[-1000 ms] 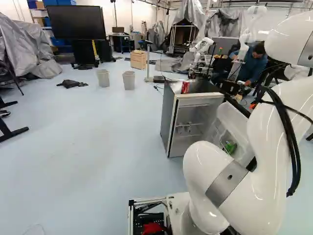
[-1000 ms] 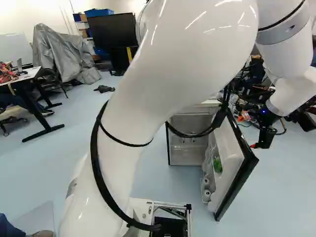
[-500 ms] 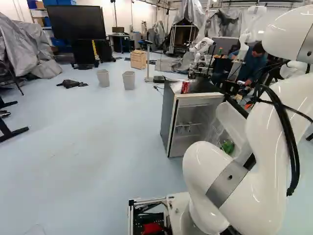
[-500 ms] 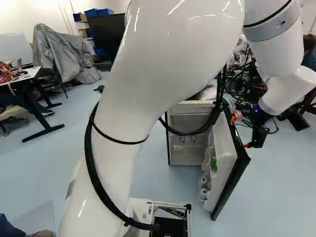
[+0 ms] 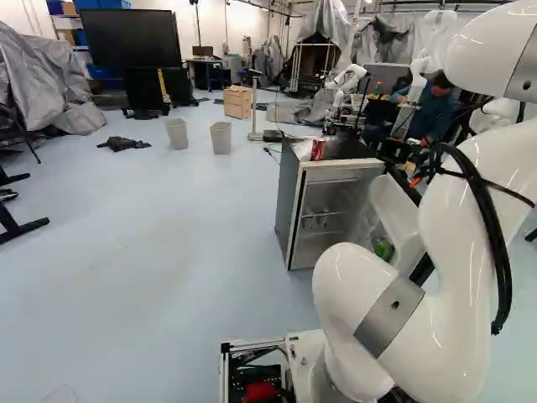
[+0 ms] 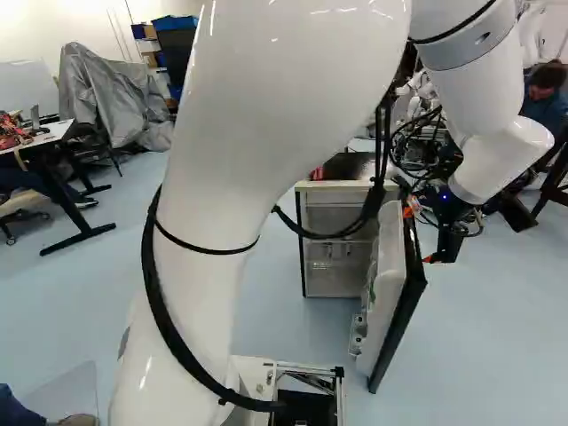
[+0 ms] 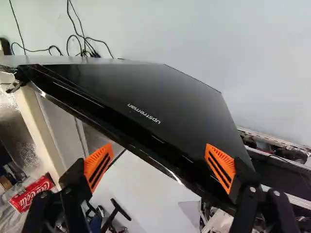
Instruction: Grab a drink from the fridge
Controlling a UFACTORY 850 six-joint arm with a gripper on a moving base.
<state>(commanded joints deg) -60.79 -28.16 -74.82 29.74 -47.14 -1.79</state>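
Left base view: fridge (image 5: 289,197) noted ahead of the arm (image 5: 457,243), door (image 5: 393,206) open. Small drinks (image 5: 322,221) can be made out on a shelf inside; their kind cannot be told. A green item (image 5: 383,249) is seen by the door's inner side, partly hidden by the arm. A red can (image 5: 317,149) is seen upright on the fridge top, beside crumpled clear wrap (image 5: 301,150).

Right base view: the fridge interior is seen beyond the arm, the door standing out from it at an angle. The end effector (image 6: 442,256) is held by the door's black outer face, near its upper part. The red can is partly covered by the arm.

Wrist view: fingers of the end effector are spread wide, nothing pinched. The door's edge is seen running between the orange pads (image 7: 98,166), one pad over the black face, the other past the edge on the fridge's side; contact cannot be told. The red can is seen beside the latter finger; loose cables (image 7: 77,36) are seen on the floor beyond the door
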